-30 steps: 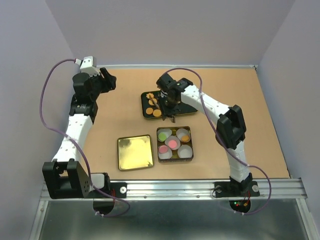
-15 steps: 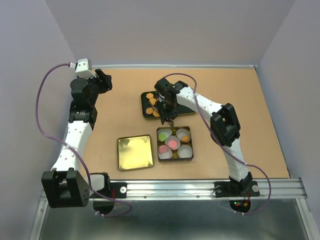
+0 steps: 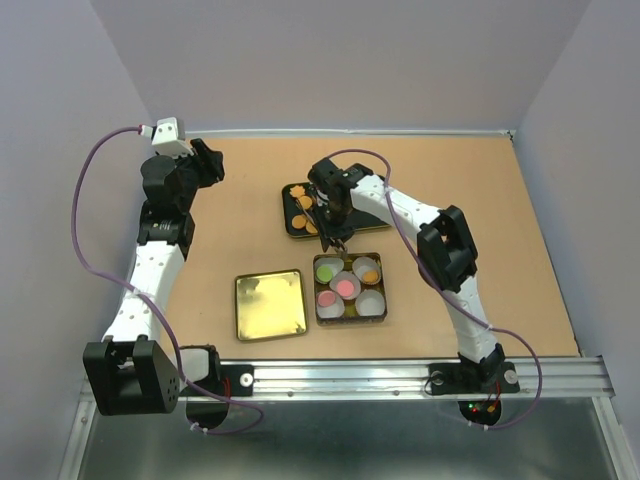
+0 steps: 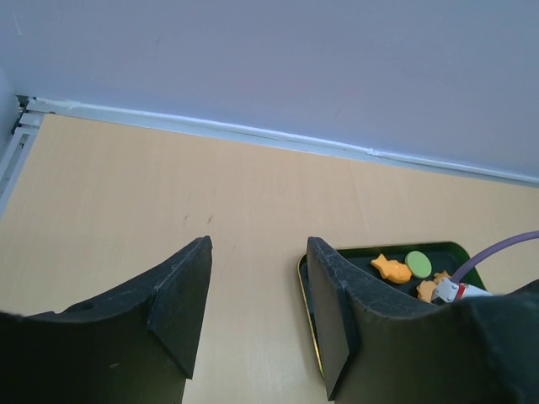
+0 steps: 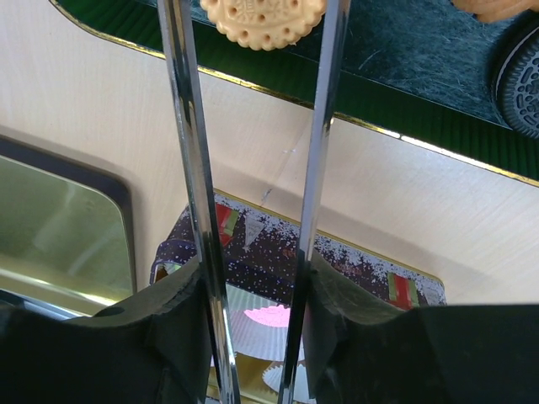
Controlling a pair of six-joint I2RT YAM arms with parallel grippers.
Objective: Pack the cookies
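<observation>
- Tongs [image 5: 192, 168] sit clenched in the right gripper [image 5: 253, 282]. Their two thin blades flank a pale round cookie [image 5: 263, 18] at the top of the wrist frame, over the dark tray [image 5: 404, 59].
- We cannot tell how firmly the blades will pinch it.
- Orange cookies [image 3: 299, 206] lie on the tray at upper centre. Others fill paper cups [image 3: 371, 300] in the tin [image 3: 350, 319] just below.
- At upper left, the left gripper [image 4: 257, 311] has its fingers spread and holds nothing.
- We judge an edge-only hold risky: the cookie could twist free onto the bare table [image 3: 480, 220], and a harder squeeze could crack it.
- Low blade tips could snag and tip a cup.
</observation>
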